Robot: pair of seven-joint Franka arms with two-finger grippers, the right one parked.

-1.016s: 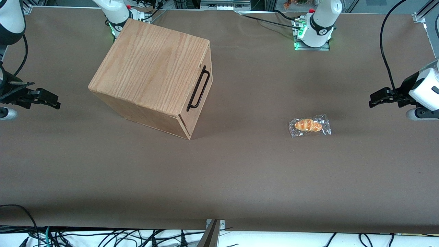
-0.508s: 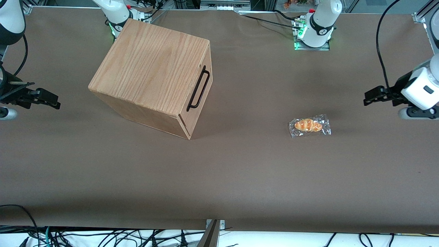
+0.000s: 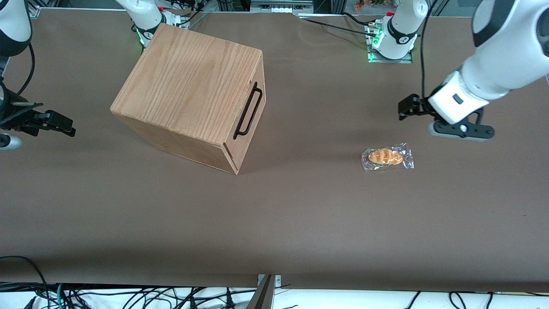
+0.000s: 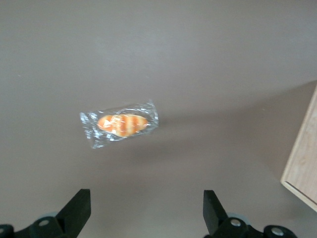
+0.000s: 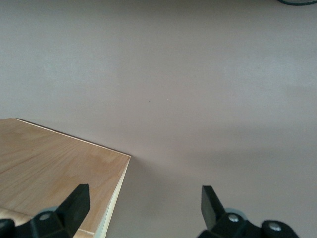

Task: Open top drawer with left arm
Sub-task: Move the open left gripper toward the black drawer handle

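The oak-grain cabinet stands on the table toward the parked arm's end, with its front turned toward the working arm. Its top drawer is shut, and the thin black bar handle lies flat across it. My left arm reaches in over the table from the working arm's end. The left gripper hovers well short of the drawer front, a little farther from the front camera than the wrapped bread. In the left wrist view the gripper is open with only bare table between its fingertips.
A bread roll in clear wrap lies on the brown table between the gripper and the cabinet's front, and the same roll shows in the left wrist view. A cabinet corner shows there too.
The left arm has swung in from the table's end toward the cabinet, carrying the open gripper up beside the bread roll. Cabinet, drawer and roll have not moved.
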